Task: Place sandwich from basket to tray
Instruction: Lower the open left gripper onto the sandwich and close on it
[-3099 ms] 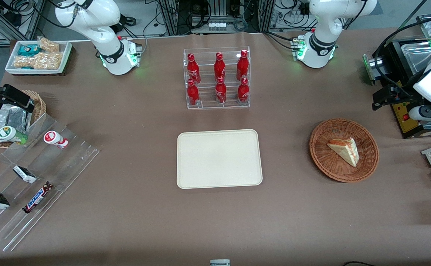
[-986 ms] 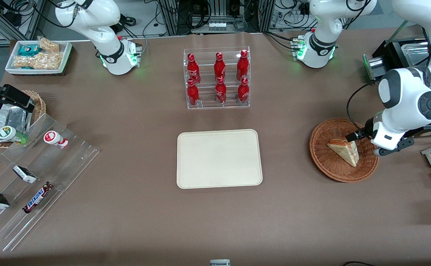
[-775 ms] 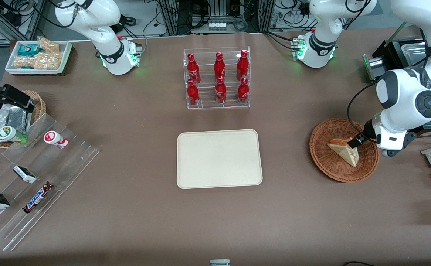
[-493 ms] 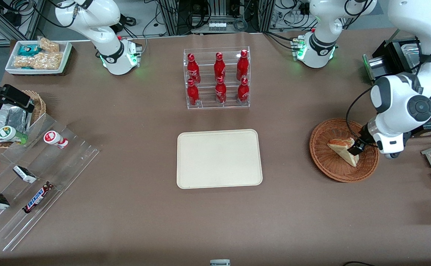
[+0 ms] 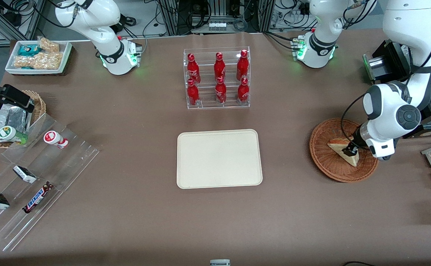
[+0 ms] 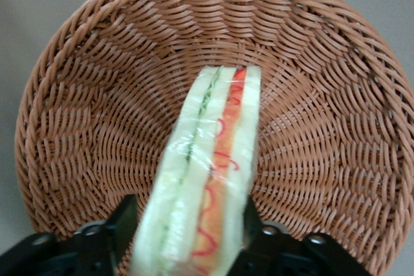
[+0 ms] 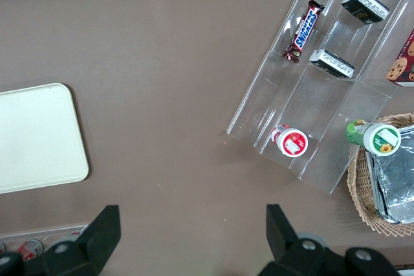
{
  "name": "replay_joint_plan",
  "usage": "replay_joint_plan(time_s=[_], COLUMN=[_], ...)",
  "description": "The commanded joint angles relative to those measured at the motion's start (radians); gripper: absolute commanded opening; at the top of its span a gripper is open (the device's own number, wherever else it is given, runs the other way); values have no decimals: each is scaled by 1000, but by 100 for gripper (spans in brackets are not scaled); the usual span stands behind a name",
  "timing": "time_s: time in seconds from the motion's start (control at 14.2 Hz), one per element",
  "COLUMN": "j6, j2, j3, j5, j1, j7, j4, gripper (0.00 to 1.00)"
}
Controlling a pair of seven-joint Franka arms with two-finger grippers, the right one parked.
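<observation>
Nothing yet on the tray (image 5: 219,159), nearest the front camera and well apart from the basket (image 5: 321,162) toward the working arm's end of the table

Inside that basket, a clear change over the last three seconds: brought the gripper (image 5: 349,149) in from off the table's end, swung it above the wicker, then lowered it onto the sandwich (image 5: 336,148). Now down at bread level with the fingers (image 6: 123,221) apart, one on each flat face of the wedge, close against it or just touching. No dent or squeeze visible in the bread, so judged not yet clamped. Means the reach looks finished and the closing of the fingers already under way, then a lift and a carry across to the tray

Standing on edge in the middle of the basket, seen from the wrist as a narrow slab: pale bread outside, a green layer and a red-orange layer along the cut edge, all under glossy clear wrap. Probably soft and slippery, so worth a gentle, even pinch. Not shifted from its spot during the approach, by the look of the front view

Farther off, only the wicker rim and the arm's white wrist above it
</observation>
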Motion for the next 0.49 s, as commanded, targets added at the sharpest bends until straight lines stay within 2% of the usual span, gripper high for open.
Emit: replay_joint_plan(time_s=[0.0,0.28,0.42], j6=[-16,-145,-162], j2=[-4,-3,11], j3=[0,-5,-10], j5=[-9,-9,-9], j1=[-9,-50,-115], j7=[24,129,162], j4=[37,133,152], gripper=[2,0,0])
